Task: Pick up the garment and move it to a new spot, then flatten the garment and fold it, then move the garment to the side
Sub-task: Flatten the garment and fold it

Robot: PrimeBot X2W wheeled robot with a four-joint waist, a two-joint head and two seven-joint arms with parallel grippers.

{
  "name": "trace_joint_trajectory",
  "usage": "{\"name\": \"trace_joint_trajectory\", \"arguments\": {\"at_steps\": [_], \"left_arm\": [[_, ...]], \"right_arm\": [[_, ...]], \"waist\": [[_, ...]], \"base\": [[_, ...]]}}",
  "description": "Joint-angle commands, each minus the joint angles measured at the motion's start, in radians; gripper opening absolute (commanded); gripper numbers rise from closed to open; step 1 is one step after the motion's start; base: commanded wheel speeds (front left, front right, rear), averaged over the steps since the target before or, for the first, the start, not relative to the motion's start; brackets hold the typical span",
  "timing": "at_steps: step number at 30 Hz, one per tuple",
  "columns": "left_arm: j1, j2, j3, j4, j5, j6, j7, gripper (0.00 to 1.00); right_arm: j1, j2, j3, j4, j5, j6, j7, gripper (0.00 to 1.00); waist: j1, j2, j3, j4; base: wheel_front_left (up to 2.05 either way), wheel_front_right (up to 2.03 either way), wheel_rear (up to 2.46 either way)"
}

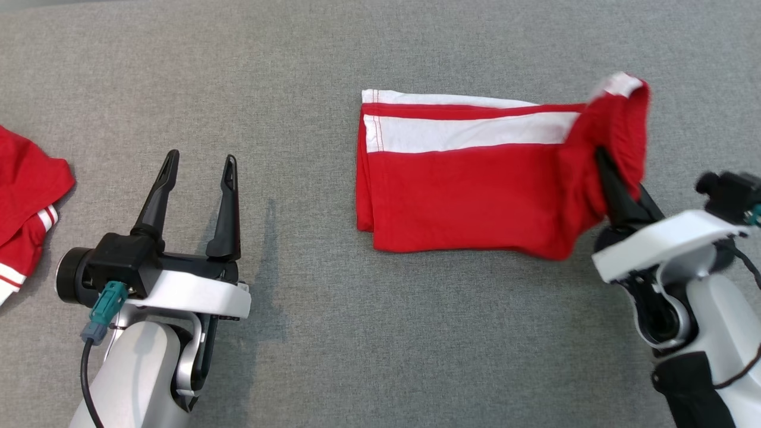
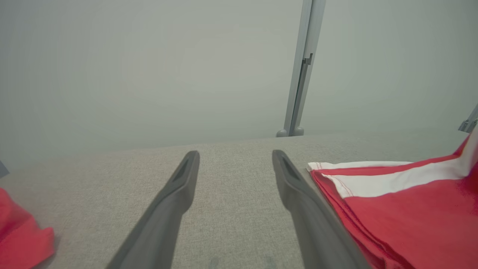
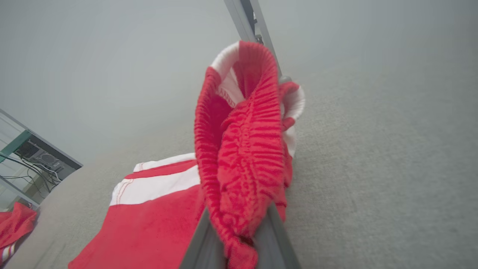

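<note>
Judging from how the cloth lies, the task looks roughly midway, inside its folding stage. The garment [image 1: 464, 190], a pair of red shorts with a white stripe, rests flat and doubled lengthwise on the grey table [image 1: 357, 333], so the pick-up, the move to a new spot and the flattening appear done. The right gripper [image 1: 601, 161] has its fingers pinched together on the elastic waistband [image 3: 242, 149]. That end is raised off the table and drapes over the fingers, while the rest of the cloth stretches away from this gripper toward the other arm and lies flat. The left gripper [image 1: 201, 159] hovers over bare table with its fingers spread and nothing between them. The garment's hem end lies off to its right, well apart from it, and a second red garment [image 1: 24, 196] sits farther out on its left. What probably remains is carrying the lifted waistband across onto the hem end to finish the crosswise fold, letting go, and then shifting the folded bundle to the side.
</note>
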Motion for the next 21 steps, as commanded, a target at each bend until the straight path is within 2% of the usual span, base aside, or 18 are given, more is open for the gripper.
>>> {"name": "trace_joint_trajectory", "arguments": {"at_steps": [1, 7, 11, 15, 16, 17, 18, 21], "left_arm": [[0.002, 0.007, 0.001, 0.000, 0.004, -0.002, -0.002, 1.00], [-0.012, 0.002, -0.011, 0.000, 0.001, -0.006, -0.001, 1.00], [-0.018, -0.010, -0.017, 0.006, -0.005, -0.007, -0.002, 1.00], [-0.021, -0.022, -0.022, 0.009, -0.010, -0.012, -0.002, 1.00], [-0.022, -0.025, -0.023, 0.010, -0.010, -0.014, -0.003, 1.00], [-0.023, -0.028, -0.025, 0.011, -0.009, -0.015, -0.003, 1.00], [-0.023, -0.031, -0.025, 0.012, -0.009, -0.015, -0.003, 1.00], [-0.023, -0.036, -0.023, 0.013, -0.005, -0.016, -0.004, 1.00]], "right_arm": [[-0.015, 0.004, 0.014, -0.027, -0.001, 0.000, 0.014, 0.00], [-0.078, 0.056, 0.117, -0.118, -0.050, 0.000, 0.080, 0.00], [-0.107, 0.079, 0.193, -0.082, -0.119, 0.000, 0.102, 0.00], [-0.130, 0.092, 0.227, 0.000, -0.186, 0.000, 0.083, 0.00], [-0.136, 0.096, 0.229, 0.020, -0.201, 0.000, 0.070, 0.28], [-0.141, 0.100, 0.233, 0.041, -0.214, 0.000, 0.062, 0.52], [-0.144, 0.105, 0.243, 0.059, -0.220, 0.000, 0.053, 1.00], [-0.159, 0.112, 0.285, 0.084, -0.227, 0.000, 0.030, 1.00]], "waist": [[0.0000, 0.0000, -0.001, 0.000], [0.0000, 0.0000, 0.003, 0.020], [0.0000, 0.0000, 0.008, 0.050], [0.0000, 0.0000, 0.016, 0.076], [0.0000, 0.0000, 0.018, 0.081], [0.0000, 0.0000, 0.020, 0.086], [0.0000, 0.0000, 0.022, 0.088], [0.0000, 0.0000, 0.029, 0.092]], "base": [[0.00, 0.00, 0.00], [0.00, 0.00, 0.00], [0.00, 0.00, 0.00], [0.00, 0.00, 0.00], [0.00, 0.00, 0.00], [0.00, 0.00, 0.00], [0.00, 0.00, 0.00], [0.00, 0.00, 0.00]]}}
